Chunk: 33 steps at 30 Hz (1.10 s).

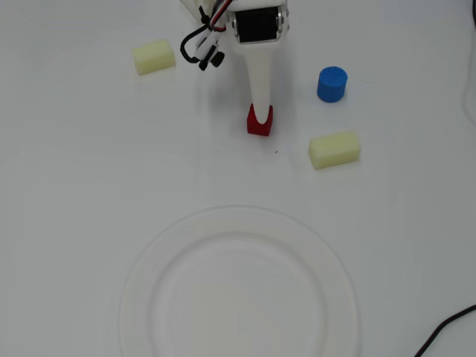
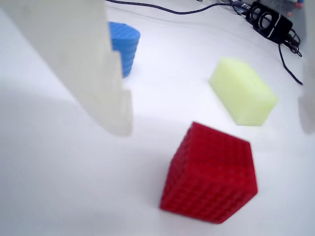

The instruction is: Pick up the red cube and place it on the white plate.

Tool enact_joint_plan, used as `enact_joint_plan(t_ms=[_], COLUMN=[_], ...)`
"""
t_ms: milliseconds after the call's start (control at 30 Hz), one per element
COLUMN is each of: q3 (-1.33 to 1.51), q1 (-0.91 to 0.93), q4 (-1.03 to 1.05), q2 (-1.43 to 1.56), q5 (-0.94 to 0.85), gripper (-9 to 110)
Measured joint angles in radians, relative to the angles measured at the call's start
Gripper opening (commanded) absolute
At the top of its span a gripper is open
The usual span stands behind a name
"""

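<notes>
Now, working outward from the wrist camera, we see:
Tool (image 2: 211, 123): wide apart; one white finger (image 2: 83, 64) at left of the wrist view, the other a blur at the right edge; it holds nothing.
Red cube (image 2: 209, 179): on the table (image 2: 49, 187) between the fingers, clear of the left one in the wrist view; overhead, a finger tip (image 1: 260, 104) overlaps its top edge (image 1: 259, 123).
Yellow block (image 2: 243, 91): just beyond the cube, to the right.
Blue cylinder (image 2: 124, 46): upright, farther back, partly behind the left finger.
Second yellow block (image 1: 154, 56): overhead, well left of the arm.
White plate (image 1: 238, 223): overhead, well apart from the cube, at the bottom; nothing lies on it.
</notes>
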Motion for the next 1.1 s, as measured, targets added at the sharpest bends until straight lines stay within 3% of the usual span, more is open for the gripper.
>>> enact_joint_plan(t_ms=[267, 600, 733, 900, 1100], q3=[-0.048, -0.063, -0.066, -0.034, 0.058], q1=[0.005, 0.021, 0.021, 0.023, 0.072], q4=[-0.069, -0.156, -0.16, -0.172, -0.302], q2=[-0.178, -0.282, -0.284, -0.206, 0.135], q5=[0.006, 0.006, -0.005, -0.058, -0.138], gripper=[26, 0, 0, 0, 0])
